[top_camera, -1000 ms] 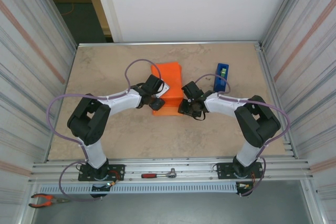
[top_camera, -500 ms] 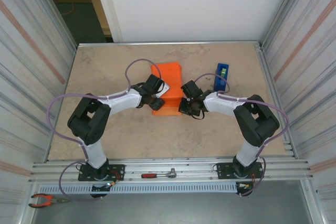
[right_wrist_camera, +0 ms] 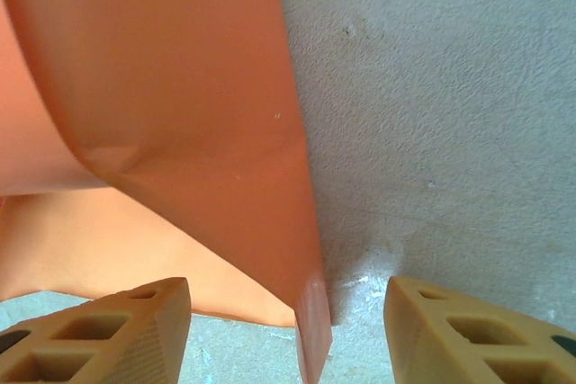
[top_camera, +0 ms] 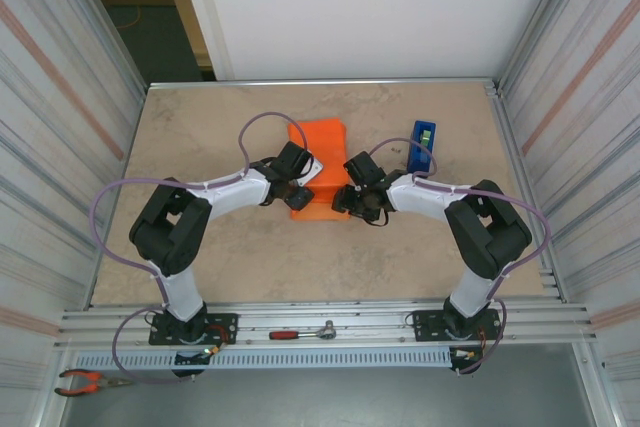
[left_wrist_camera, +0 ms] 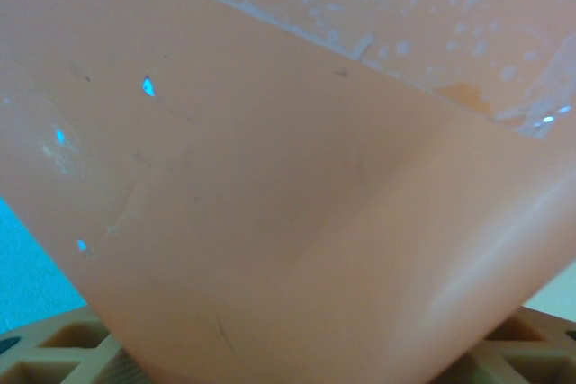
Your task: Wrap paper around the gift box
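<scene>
Change: over the last second the right gripper (right_wrist_camera: 286, 317) has edged left, up against the right edge of the paper (top_camera: 322, 159). We see no shift in the left gripper (top_camera: 300, 183) or the sheet.
Table (top_camera: 200, 137): mottled beige top, with both arms reaching in from the near edge.
Paper: bright orange, folded into a narrow bundle at mid-table. It lies between the two grippers, with its long side running away from us.
Left gripper: at the bundle's left edge. In the wrist view its fingers (left_wrist_camera: 54, 357) sit far apart at the bottom corners and the sheet bulges across the gap. We cannot tell whether they pinch it.
Right gripper: jaws spread wide and low over the table. A loose flap of paper stands in the gap, touching neither finger.
Tape dispenser (top_camera: 421, 147): blue, just right of the right gripper and apart from the paper.
Ratchet (top_camera: 303, 332): red handle, lying on the front rail between the arm bases.
</scene>
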